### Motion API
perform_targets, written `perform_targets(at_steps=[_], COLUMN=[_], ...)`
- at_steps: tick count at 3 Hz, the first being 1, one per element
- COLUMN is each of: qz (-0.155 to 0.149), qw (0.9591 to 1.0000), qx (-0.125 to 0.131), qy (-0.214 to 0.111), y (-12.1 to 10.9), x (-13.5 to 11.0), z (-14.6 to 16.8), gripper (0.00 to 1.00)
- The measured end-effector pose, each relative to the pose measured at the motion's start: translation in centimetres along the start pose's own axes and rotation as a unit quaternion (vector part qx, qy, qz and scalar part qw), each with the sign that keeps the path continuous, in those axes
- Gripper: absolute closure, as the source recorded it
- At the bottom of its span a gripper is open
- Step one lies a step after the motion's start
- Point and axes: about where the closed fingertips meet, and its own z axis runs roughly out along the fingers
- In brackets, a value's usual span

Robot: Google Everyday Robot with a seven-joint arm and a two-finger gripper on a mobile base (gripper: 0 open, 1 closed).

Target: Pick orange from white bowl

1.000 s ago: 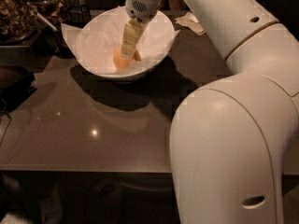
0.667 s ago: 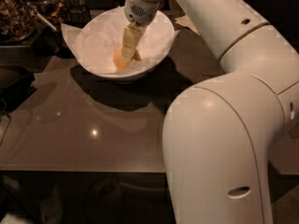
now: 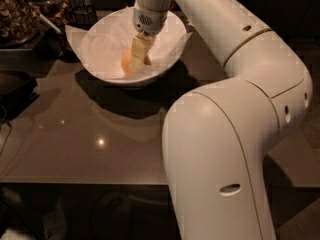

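The white bowl (image 3: 172,48), lined with crumpled white paper, stands at the back of the dark table. The orange (image 3: 125,64) lies low in the bowl's middle, pale orange and partly hidden. My gripper (image 3: 139,59) reaches straight down into the bowl from the white wrist and is right at the orange, covering its right part. A sliver of orange also shows to the right of the gripper.
My big white arm (image 3: 225,149) fills the right half of the view and hides that side of the brown table (image 3: 75,144). Jars of snacks (image 3: 20,14) stand at the back left. A dark tray (image 3: 15,86) sits at the left edge.
The gripper has moved further down into the bowl toward the orange. The arm's large lower links have swung left and now fill less of the view.
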Motion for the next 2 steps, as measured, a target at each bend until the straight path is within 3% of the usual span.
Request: perform_targets(at_steps=[2], qz=[0.009], qw=[0.9995], qx=[-0.027], qy=[0.011], y=[-0.1], x=[0.7], z=[3.0], gripper=[0.25])
